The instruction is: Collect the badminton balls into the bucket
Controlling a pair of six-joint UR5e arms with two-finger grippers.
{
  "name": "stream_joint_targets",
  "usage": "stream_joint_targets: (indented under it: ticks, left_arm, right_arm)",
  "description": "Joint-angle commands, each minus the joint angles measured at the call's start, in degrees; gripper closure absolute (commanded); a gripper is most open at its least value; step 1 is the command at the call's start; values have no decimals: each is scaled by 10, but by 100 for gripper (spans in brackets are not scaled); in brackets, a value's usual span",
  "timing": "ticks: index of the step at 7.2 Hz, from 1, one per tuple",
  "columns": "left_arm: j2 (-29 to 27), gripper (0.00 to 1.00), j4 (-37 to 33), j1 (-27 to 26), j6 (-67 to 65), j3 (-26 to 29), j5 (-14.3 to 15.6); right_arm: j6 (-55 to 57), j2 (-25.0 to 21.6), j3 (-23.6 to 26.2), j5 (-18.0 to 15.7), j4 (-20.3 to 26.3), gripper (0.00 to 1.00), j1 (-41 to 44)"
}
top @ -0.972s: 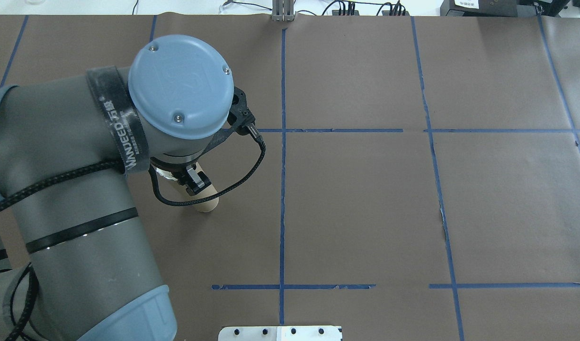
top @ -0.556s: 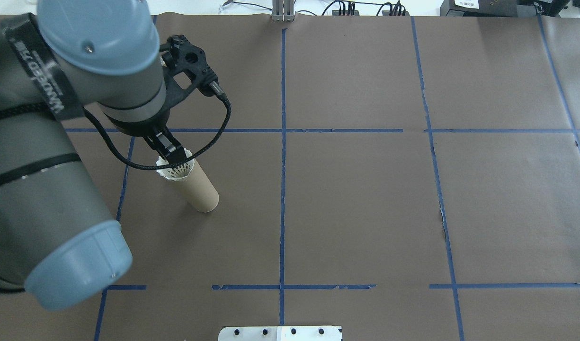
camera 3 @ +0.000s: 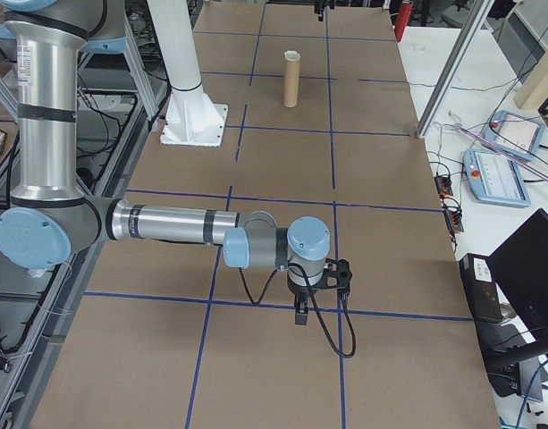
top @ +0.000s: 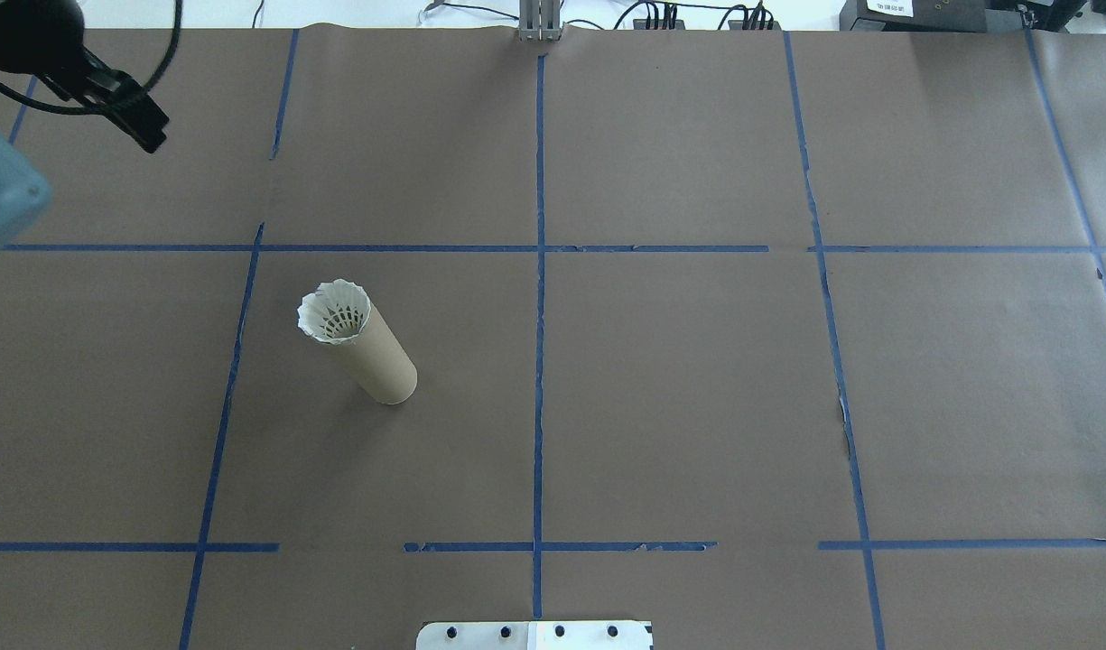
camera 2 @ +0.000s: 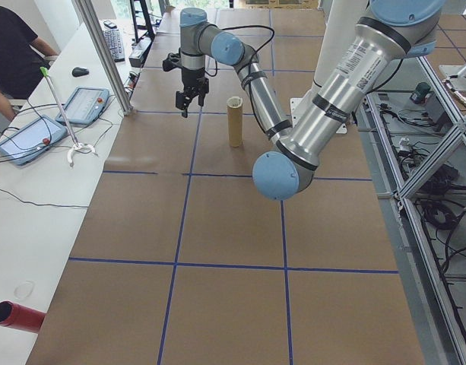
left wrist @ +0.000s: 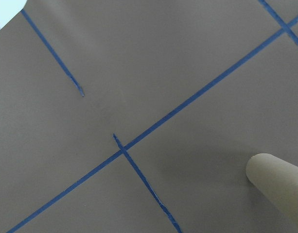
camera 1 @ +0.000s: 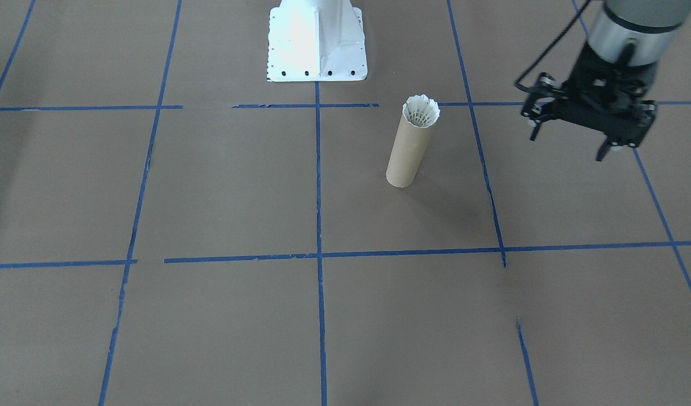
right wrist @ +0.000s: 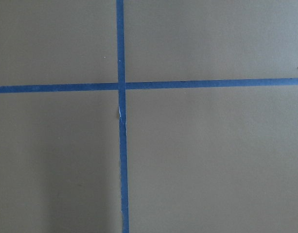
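The bucket (camera 1: pixel 404 152), a brown cardboard tube, stands upright on the brown table cover left of centre (top: pixel 381 366). A white feather badminton ball (camera 1: pixel 421 111) sits in its open top with the skirt flaring over the rim (top: pixel 334 311). My left gripper (camera 1: pixel 571 144) hangs above the table well off to the tube's side, open and empty; it appears at the far left corner in the overhead view (top: pixel 146 135). The left wrist view catches only the tube's side (left wrist: pixel 280 184). My right gripper (camera 3: pixel 302 313) hovers low at the other end of the table; I cannot tell its state.
The white pedestal base (camera 1: pixel 317 42) stands on the robot's side behind the tube. Blue tape lines divide the cover into squares. A side bench holds tablets (camera 2: pixel 31 137), a red cylinder (camera 2: pixel 16 315), and a person (camera 2: pixel 8 53) sits there.
My left gripper let go of the badminton ball in the tube's mouth, and the arm lifted and swung away to the far left of the table.
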Motion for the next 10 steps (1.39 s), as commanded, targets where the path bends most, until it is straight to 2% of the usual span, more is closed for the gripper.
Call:
stream_joint_targets:
  ticks: [1, 2, 4, 6, 8, 10]
  left_arm:
    - [84, 0, -84, -125, 5, 103, -120]
    - [125, 0, -104, -136, 6, 109, -127]
    - [198, 0, -111, -204, 14, 123, -130]
    - [275, 0, -116, -253, 132, 121, -129]
    - [300, 0, -118, -257, 137, 123, -128]
    - [298, 0, -119, -257, 135, 123, -129]
  right_arm:
    - [0, 0, 0, 0, 0, 0, 0]
    - [0, 0, 0, 0, 0, 0, 0]
    - [0, 0, 0, 0, 0, 0, 0]
    - [0, 0, 0, 0, 0, 0, 0]
    - [0, 0, 0, 0, 0, 0, 0]
    - [0, 0, 0, 0, 0, 0, 0]
